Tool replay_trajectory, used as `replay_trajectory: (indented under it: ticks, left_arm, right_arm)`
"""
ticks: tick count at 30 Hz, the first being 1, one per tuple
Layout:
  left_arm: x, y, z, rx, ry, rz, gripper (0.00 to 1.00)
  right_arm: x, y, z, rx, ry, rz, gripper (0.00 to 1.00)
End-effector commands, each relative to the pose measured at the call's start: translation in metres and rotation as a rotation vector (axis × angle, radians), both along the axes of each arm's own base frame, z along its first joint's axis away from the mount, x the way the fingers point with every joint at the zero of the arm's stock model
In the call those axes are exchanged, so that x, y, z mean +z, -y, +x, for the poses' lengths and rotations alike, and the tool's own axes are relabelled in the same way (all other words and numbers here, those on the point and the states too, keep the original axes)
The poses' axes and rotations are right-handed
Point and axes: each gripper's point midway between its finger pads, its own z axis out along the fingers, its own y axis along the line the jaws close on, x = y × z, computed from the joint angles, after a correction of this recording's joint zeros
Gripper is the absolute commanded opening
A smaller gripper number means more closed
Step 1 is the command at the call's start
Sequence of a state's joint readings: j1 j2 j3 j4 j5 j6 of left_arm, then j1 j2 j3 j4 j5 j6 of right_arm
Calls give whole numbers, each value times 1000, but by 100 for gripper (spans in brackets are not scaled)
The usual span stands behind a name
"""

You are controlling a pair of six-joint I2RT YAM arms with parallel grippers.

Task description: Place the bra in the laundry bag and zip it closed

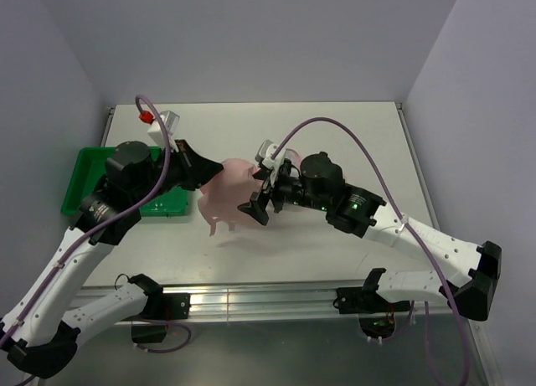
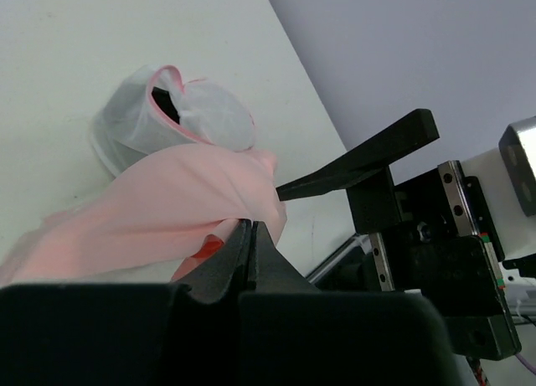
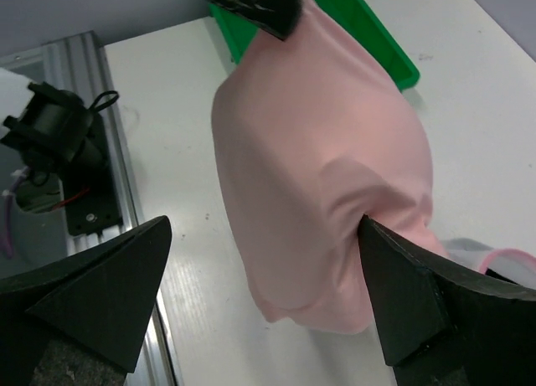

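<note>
The pink bra (image 1: 228, 195) hangs above the table, held at its upper edge by my left gripper (image 1: 208, 165). In the left wrist view the jaws stand closed (image 2: 249, 229) with the bra (image 2: 159, 206) pinched between them. My right gripper (image 1: 261, 198) is open beside the bra. In the right wrist view (image 3: 265, 227) one fingertip (image 3: 394, 277) presses into the bra (image 3: 318, 143) and the other is apart from it. The laundry bag (image 2: 180, 118), white mesh with pink trim, lies open on the table beyond the bra. A corner of it shows in the right wrist view (image 3: 490, 256). The right gripper hides it in the top view.
A green plastic tray (image 1: 84, 178) sits at the table's left edge, under my left arm, and also shows in the right wrist view (image 3: 373, 38). The aluminium rail (image 1: 268, 298) runs along the near edge. Walls close in the left, back and right sides.
</note>
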State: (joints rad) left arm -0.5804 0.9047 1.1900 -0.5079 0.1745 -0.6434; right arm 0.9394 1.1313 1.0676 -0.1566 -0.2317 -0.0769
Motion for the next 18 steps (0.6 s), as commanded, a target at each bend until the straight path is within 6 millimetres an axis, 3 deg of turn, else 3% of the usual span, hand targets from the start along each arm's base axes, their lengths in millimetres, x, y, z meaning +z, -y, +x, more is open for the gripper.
replay_trajectory:
  ticks: [1,8,18]
  left_arm:
    - [23,7,-23,-104,27,-36,0]
    - [29,16,-41,-207,17,-50,0]
    - [20,21,-43,-226,-3,-29,0]
  right_arm:
    - [42,-8,-18,80,87,80,100]
    - [39,-8,-20,34,152,22,100]
    - [66,30,-60,124,209,64,98]
